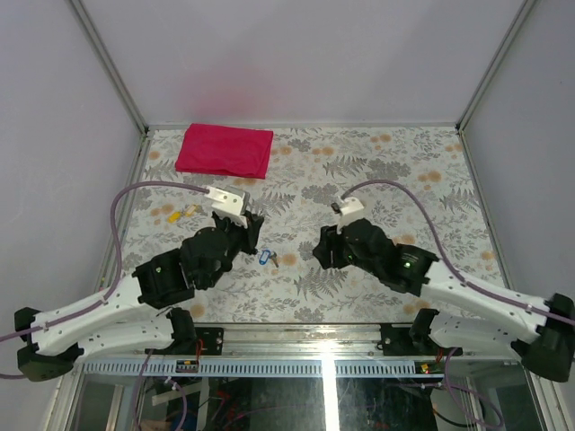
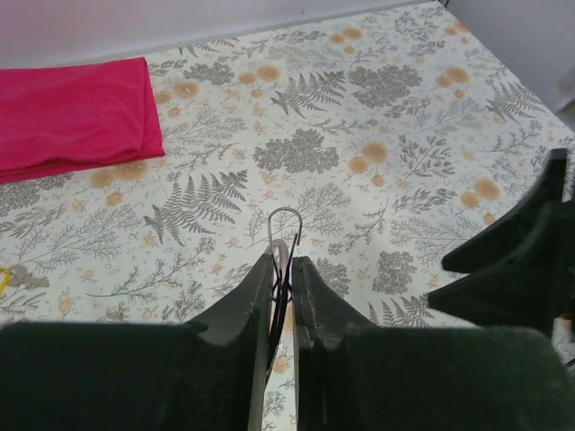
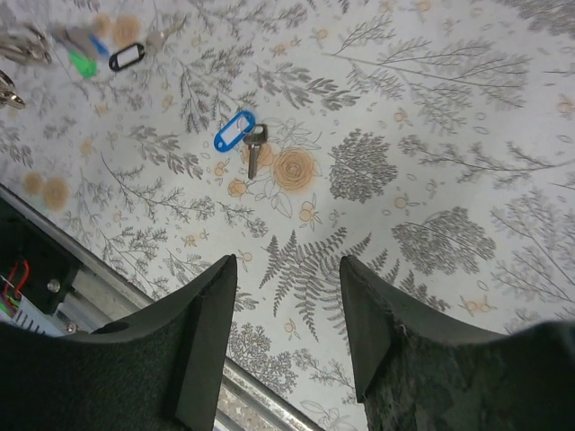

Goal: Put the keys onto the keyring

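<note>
My left gripper [image 2: 286,260] is shut on the keyring [image 2: 286,224]. It is a thin silver wire loop that sticks out beyond the fingertips, above the flowered table. One of the keys [image 3: 254,150] lies flat on the table with its bright blue head [image 3: 235,132]. In the top view this key [image 1: 265,257] lies between the two grippers. My right gripper [image 3: 287,262] hangs open and empty a short way from the key, near the table's front edge. From above, the left gripper [image 1: 250,223] and right gripper [image 1: 318,254] face each other.
A red cloth [image 1: 225,150] lies folded at the back left. Small yellow pieces [image 1: 180,214] sit left of the left arm. A green tag [image 3: 83,65], a dark oval clip [image 3: 126,57] and some silver bits [image 3: 22,45] lie further off. The metal front rail [image 3: 260,400] runs along the table's front edge.
</note>
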Motion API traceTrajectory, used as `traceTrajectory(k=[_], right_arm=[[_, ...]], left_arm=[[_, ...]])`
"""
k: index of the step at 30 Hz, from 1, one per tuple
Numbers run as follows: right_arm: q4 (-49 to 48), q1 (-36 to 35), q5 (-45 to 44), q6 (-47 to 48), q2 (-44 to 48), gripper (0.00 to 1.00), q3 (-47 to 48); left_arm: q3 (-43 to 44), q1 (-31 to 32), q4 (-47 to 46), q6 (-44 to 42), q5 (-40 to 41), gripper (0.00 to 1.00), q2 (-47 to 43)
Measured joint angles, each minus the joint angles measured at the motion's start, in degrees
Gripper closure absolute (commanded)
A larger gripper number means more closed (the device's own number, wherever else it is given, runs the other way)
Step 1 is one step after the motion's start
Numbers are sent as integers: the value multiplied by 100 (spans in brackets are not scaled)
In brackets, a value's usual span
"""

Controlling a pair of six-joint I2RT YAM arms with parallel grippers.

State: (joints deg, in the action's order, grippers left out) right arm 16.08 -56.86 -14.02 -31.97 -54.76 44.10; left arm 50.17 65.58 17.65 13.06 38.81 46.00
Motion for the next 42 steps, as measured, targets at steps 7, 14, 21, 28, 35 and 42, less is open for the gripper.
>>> traceTrajectory(k=[7,14,21,28,35,42], right_arm=[[-1134,4,866,629,-1484,45,-13],[-1576,219,1727,1294,-3023,48,586],[-1698,293,2293,1633,-4315,53,1670],[-1550,293,2426,1838,-5198,55,2356],[-1228,291,2413,2074,-5558,56,2758],[-879,232,2284,2341,-5866,56,3093]], left_arm=[[146,-1091,367,20,-916,100,197],[348,-2422,616,20,-1860,100,516],[553,-2809,850,-4,-1851,100,470],[704,-2813,1145,-52,-1456,100,122],[732,-2813,1322,-72,-1241,100,22],[732,-2813,1325,-101,-1165,100,24]])
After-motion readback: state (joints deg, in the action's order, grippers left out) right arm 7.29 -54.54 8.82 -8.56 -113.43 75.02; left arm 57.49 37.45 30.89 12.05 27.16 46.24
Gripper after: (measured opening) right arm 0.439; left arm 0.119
